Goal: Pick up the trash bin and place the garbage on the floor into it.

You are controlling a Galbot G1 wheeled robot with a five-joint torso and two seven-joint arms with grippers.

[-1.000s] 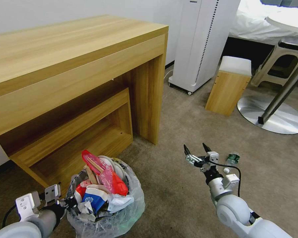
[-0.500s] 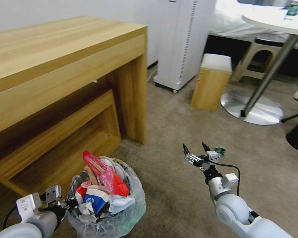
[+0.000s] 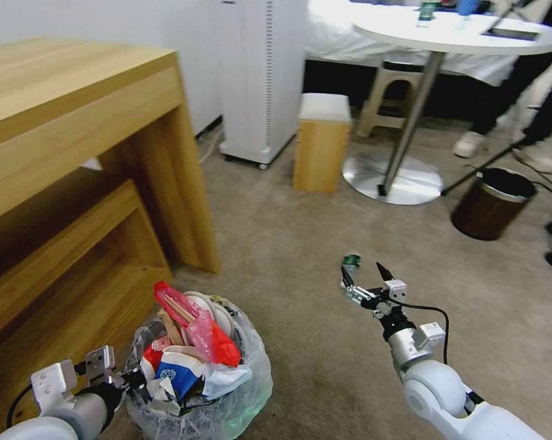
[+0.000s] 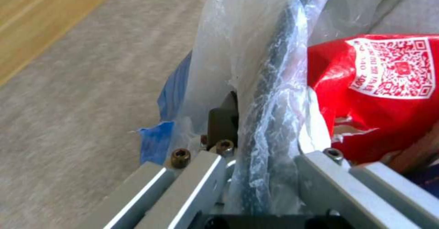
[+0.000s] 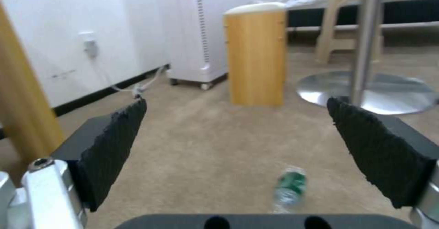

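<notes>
The trash bin [image 3: 227, 397], lined with a crinkled clear bag, hangs low at my left side, piled with garbage: a red wrapper [image 3: 219, 345], a blue and white wrapper [image 3: 173, 374], wooden sticks [image 3: 176, 305]. My left gripper [image 3: 118, 377] is shut on the bin's rim [image 4: 274, 84], with plastic pinched between its fingers [image 4: 201, 174]. My right gripper [image 3: 365, 278] is open above the beige floor [image 3: 288, 244], nothing in it. A clear green-labelled bottle [image 3: 351, 262] lies on the carpet just beyond it, and in the right wrist view the bottle [image 5: 289, 187] lies between the pads [image 5: 114, 146].
A wooden desk [image 3: 74, 122] with a low shelf stands at the left. Ahead are a white appliance [image 3: 260, 73], a wooden stool [image 3: 321, 146] and a round table's metal base [image 3: 392, 177]. A brown bin with a metal rim [image 3: 493, 205] stands at the right.
The camera has swung to the right, so the desk slid left and the brown bin came into view. The bottle now lies ahead of the right gripper instead of to its right.
</notes>
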